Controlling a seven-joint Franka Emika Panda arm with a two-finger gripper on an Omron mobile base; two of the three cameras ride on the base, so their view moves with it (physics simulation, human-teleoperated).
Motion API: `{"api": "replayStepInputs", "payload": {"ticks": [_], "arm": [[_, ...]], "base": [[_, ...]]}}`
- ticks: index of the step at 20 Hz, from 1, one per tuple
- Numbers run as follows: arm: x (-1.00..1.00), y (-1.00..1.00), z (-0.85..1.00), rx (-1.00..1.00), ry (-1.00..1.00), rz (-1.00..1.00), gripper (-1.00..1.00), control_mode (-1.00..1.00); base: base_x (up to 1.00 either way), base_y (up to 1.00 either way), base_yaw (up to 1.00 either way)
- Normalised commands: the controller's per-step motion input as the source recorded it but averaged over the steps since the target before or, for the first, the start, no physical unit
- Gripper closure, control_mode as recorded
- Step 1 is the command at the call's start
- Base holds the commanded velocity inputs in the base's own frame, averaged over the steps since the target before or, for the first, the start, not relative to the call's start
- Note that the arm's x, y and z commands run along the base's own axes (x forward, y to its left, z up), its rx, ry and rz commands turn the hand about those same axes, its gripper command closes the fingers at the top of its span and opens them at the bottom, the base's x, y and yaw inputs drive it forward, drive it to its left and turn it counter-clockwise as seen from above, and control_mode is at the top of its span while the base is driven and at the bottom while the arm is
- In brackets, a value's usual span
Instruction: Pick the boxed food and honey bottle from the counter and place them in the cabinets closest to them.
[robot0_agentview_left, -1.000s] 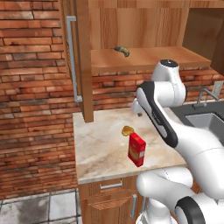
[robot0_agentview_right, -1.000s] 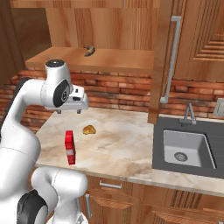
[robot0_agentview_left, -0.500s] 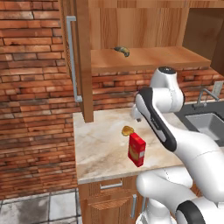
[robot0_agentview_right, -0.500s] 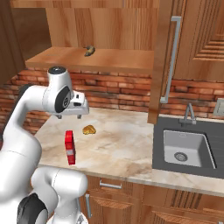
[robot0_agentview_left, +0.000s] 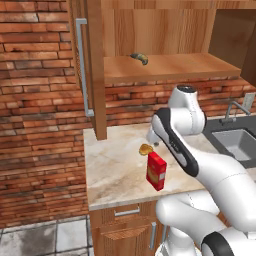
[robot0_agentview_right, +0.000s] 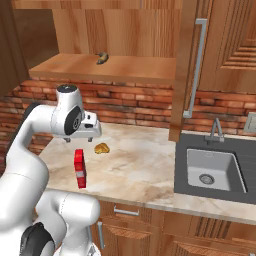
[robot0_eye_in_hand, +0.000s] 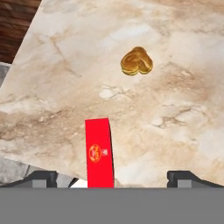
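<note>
A glossy white robot arm (robot0_agentview_left: 210, 175) made of thick, rounded tube-like sections. Dark grey to black bands mark the joints between sections, and one long dark stripe runs along the side of a section. A round dark grey cap tops the highest joint. The hand (robot0_agentview_right: 87, 131) is a blocky white piece with dark patches. Two small dark finger tips (robot0_eye_in_hand: 41, 178) are squared and flat-topped.
</note>
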Motion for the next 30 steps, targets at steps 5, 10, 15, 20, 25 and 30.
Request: {"api": "replayStepInputs", "payload": {"ticks": [5,10,15,20,25,30], "arm": [[0.02,0.07,-0.28,0.00,0.03,0.02,-1.00,-1.00],[0.02,0.06,-0.29,0.00,0.03,0.02,-1.00,-1.00],[0.08,0.03,-0.31,0.00,0.03,0.01,-1.00,-1.00],[0.07,0.04,-0.30,0.00,0.03,0.01,-1.00,-1.00],[0.08,0.04,-0.32,0.00,0.03,0.01,-1.00,-1.00],[0.07,0.04,-0.33,0.00,0.03,0.01,-1.00,-1.00]], "base": [[0.00,0.00,0.00],[0.00,0.00,0.00],[0.00,0.00,0.00],[0.00,0.00,0.00],[0.00,0.00,0.00],[0.00,0.00,0.00]]}}
